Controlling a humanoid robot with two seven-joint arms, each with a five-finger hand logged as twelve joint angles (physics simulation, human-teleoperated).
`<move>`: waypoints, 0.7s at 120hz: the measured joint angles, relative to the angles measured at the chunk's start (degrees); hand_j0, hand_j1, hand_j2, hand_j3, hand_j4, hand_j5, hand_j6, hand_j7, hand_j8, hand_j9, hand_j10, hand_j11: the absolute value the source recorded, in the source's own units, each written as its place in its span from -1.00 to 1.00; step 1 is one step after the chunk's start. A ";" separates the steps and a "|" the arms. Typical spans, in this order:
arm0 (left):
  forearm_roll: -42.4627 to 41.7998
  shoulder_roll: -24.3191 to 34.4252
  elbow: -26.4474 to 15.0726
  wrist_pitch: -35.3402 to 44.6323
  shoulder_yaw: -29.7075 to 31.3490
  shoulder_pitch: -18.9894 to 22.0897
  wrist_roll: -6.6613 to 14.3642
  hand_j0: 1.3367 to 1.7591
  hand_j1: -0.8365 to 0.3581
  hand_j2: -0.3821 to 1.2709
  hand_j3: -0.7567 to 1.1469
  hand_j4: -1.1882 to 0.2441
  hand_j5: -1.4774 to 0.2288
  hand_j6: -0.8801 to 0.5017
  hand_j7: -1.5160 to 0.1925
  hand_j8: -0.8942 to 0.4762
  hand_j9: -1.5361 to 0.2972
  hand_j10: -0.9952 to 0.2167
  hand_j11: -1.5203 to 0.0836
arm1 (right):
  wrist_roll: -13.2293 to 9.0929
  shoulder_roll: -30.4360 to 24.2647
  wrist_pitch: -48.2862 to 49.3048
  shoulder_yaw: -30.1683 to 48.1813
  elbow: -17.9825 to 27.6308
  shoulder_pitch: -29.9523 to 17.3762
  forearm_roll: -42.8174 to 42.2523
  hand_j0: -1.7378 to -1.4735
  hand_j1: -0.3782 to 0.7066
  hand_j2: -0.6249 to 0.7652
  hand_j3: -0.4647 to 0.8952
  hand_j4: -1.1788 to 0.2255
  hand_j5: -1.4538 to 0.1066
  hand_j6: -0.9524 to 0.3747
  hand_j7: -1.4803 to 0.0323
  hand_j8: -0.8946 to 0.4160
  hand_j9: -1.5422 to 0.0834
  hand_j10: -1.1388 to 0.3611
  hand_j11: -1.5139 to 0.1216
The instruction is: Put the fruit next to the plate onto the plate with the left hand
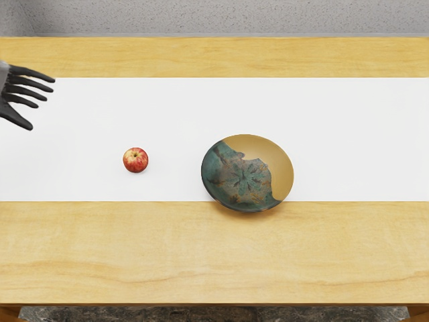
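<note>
A small red and yellow apple [135, 160] lies on the white runner, left of the plate and apart from it. The plate [278, 159] is round, ochre with a green-blue leaf pattern, and has nothing on it. My left hand [25, 95] shows at the far left edge, dark fingers spread and pointing right, holding nothing. It is well up and to the left of the apple. The right arm is out of view.
A white runner [335, 121] crosses the wooden table [214, 255] from side to side. A grey wall strip runs along the back edge of the table.
</note>
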 joint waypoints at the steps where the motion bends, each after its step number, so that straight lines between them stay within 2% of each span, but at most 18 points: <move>1: 0.14 0.00 -0.01 0.00 0.00 0.00 0.01 0.52 0.49 -0.48 -0.20 0.31 0.36 -0.09 0.40 -0.06 0.33 0.23 0.50 | 0.00 0.00 0.00 0.02 0.00 0.02 0.00 -0.40 -0.88 -0.11 -0.32 0.63 0.81 0.39 0.90 0.32 0.85 0.48 0.80; 30: 6.98 -3.68 -0.05 0.44 0.25 1.02 0.10 0.52 0.49 -0.48 -0.20 0.31 0.35 -0.09 0.40 -0.06 0.32 0.23 0.49 | -0.03 0.00 -0.01 -0.25 -0.03 -1.43 0.00 -0.40 -0.88 -0.11 -0.32 0.63 0.81 0.39 0.90 0.32 0.85 0.48 0.80; 38: 11.96 -7.06 -0.07 3.80 0.54 1.55 0.12 0.52 0.49 -0.48 -0.20 0.31 0.35 -0.09 0.39 -0.06 0.32 0.23 0.49 | -0.04 0.00 -0.01 -0.29 -0.02 -1.63 0.00 -0.40 -0.88 -0.11 -0.32 0.63 0.81 0.39 0.90 0.32 0.85 0.48 0.80; 50: 16.62 -8.63 -1.06 10.77 2.38 1.02 0.14 0.52 0.49 -0.48 -0.20 0.31 0.35 -0.09 0.39 -0.06 0.32 0.23 0.49 | -0.05 0.00 -0.01 -0.31 -0.02 -1.76 0.00 -0.40 -0.88 -0.11 -0.32 0.63 0.81 0.39 0.90 0.32 0.85 0.48 0.80; 63: 18.45 -9.74 -6.99 22.76 8.32 -1.04 0.18 0.52 0.48 -0.47 -0.20 0.30 0.35 -0.10 0.39 -0.07 0.32 0.22 0.49 | -0.05 0.00 -0.01 -0.32 -0.04 -1.81 0.00 -0.40 -0.88 -0.11 -0.32 0.63 0.81 0.39 0.90 0.32 0.85 0.48 0.80; 84: 19.27 -9.47 -21.06 37.71 14.73 -1.83 1.95 0.52 0.47 -0.47 -0.20 0.29 0.33 -0.11 0.38 -0.08 0.31 0.21 0.47 | -0.06 0.00 -0.01 -0.33 -0.03 -1.83 0.00 -0.40 -0.88 -0.11 -0.32 0.63 0.81 0.39 0.90 0.32 0.85 0.48 0.80</move>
